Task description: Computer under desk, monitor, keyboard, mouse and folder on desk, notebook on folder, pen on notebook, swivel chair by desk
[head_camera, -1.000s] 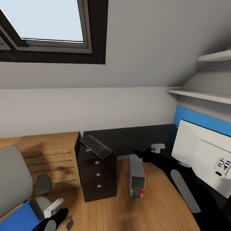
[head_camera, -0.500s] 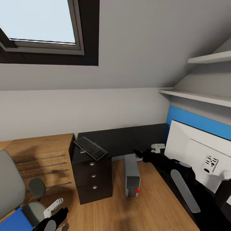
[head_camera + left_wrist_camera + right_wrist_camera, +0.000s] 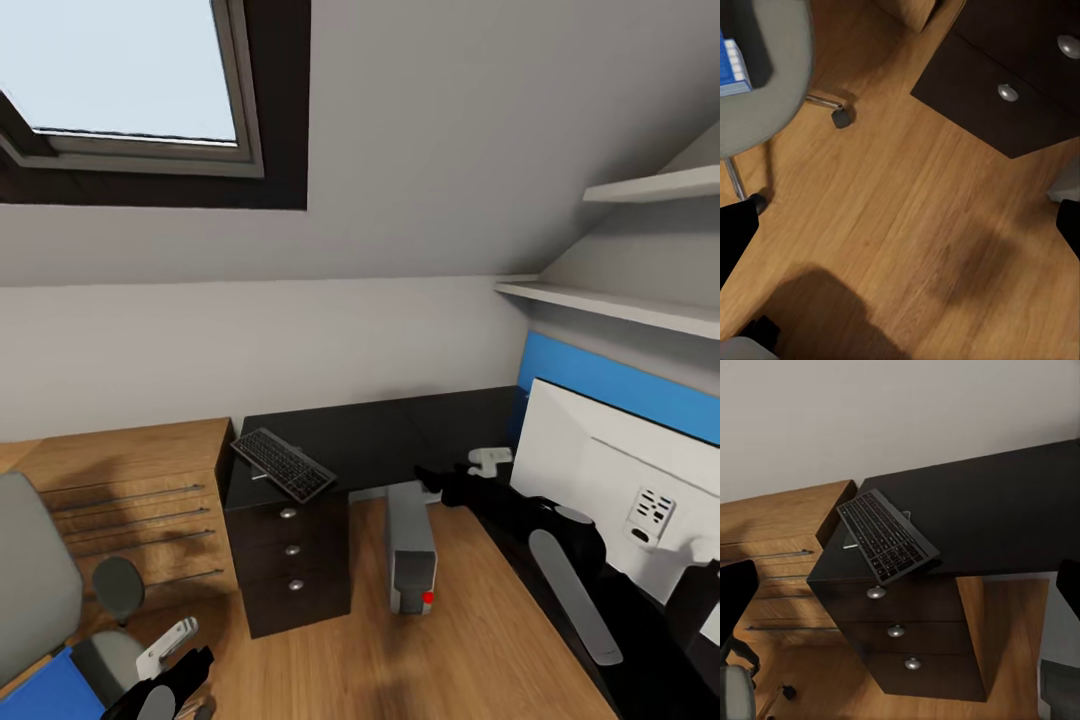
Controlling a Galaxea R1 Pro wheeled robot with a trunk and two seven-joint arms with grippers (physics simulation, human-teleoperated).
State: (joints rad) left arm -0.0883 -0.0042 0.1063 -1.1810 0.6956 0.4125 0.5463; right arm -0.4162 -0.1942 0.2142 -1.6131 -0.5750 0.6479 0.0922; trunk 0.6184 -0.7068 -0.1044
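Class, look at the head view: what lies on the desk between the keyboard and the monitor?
Bare black desk lies between the keyboard and the monitor in the head view, with my right gripper in front of it.

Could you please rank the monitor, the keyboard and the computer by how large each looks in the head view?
1. Monitor, clearly largest, though it is nearest the camera and partly cut off.
2. and 3. Keyboard and computer cover similar areas, so I would not rank them.

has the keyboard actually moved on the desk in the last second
No. The keyboard sits at the same corner of the desk, overhanging the drawers as before. Its leftward drift in the head view matches the window and wall, so the camera turned.
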